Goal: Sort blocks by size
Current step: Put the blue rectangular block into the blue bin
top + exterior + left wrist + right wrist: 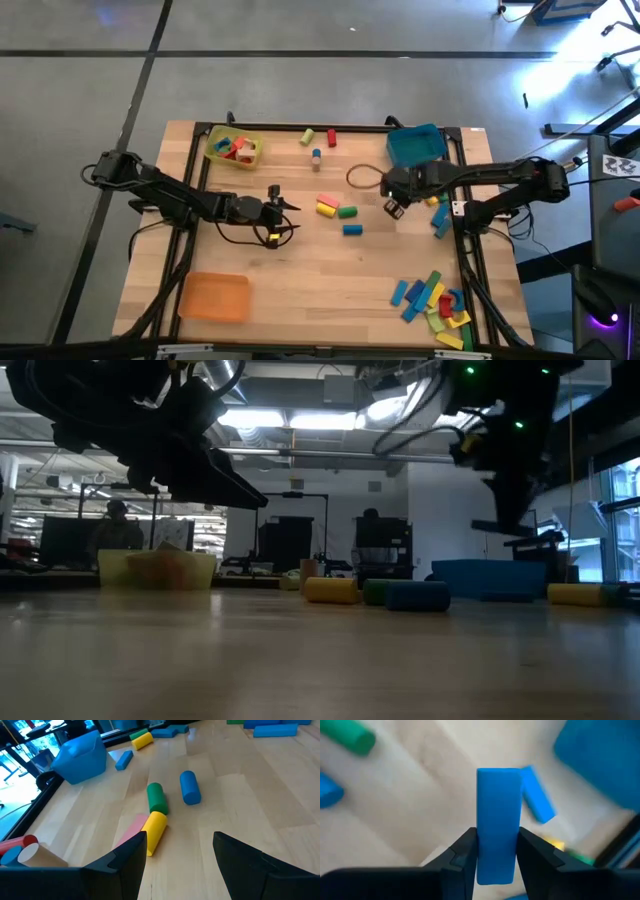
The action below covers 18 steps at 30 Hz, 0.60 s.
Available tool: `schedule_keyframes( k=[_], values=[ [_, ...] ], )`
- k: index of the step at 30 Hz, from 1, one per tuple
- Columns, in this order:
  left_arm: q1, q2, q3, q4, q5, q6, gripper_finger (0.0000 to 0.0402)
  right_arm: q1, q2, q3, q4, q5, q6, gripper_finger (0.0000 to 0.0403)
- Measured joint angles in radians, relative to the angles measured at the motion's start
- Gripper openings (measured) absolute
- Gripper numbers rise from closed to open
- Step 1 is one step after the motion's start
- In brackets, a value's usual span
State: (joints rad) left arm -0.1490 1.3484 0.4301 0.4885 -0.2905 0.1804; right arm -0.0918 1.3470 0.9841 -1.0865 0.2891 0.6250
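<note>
My right gripper (393, 208) hangs above the table's middle right, shut on a blue bar block (497, 820). My left gripper (180, 840) stands open at the table's middle left (285, 218), pointing at a group of blocks lying on the wood. That group is a yellow cylinder (155, 831) beside a pink block (131, 831), a green cylinder (156, 797) and a blue cylinder (190, 787). Nothing is between the left fingers. More blocks lie in a heap at the near right corner (435, 300). My right gripper pinches the blue bar's two long sides (479, 851) between its two fingers (462, 862), near its middle. The fingers point steeply down and lie across the bar, which sticks out on both sides of the fingertips. The bar is lifted clear of the table.
A yellow tray (212, 152) with blocks stands at the far left, a blue tray (415, 145) at the far right, an orange tray (214, 297) at the near left. Small cylinders (317, 155) lie near the far edge. Loose blocks (440, 218) lie at the right edge.
</note>
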Motion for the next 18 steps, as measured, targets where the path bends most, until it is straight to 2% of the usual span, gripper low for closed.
schedule_keyframes(
  k=[6,10,14,18],
  values=[
    [0.000,0.000,0.000,0.000,0.000,-0.008,0.0211,-0.149,-0.003,0.077,0.005,0.079,-0.152,0.0120],
    [0.000,0.000,0.000,0.000,0.000,-0.016,0.0211,-0.277,-0.003,0.081,0.075,0.111,-0.245,0.0119],
    [0.000,0.000,0.000,0.000,0.000,-0.023,0.0211,-0.420,-0.003,0.066,0.183,0.105,-0.310,0.0120],
    [0.000,0.000,0.000,0.000,0.000,-0.023,0.0211,-0.553,0.001,0.037,0.313,0.027,-0.323,0.0119]
  ],
)
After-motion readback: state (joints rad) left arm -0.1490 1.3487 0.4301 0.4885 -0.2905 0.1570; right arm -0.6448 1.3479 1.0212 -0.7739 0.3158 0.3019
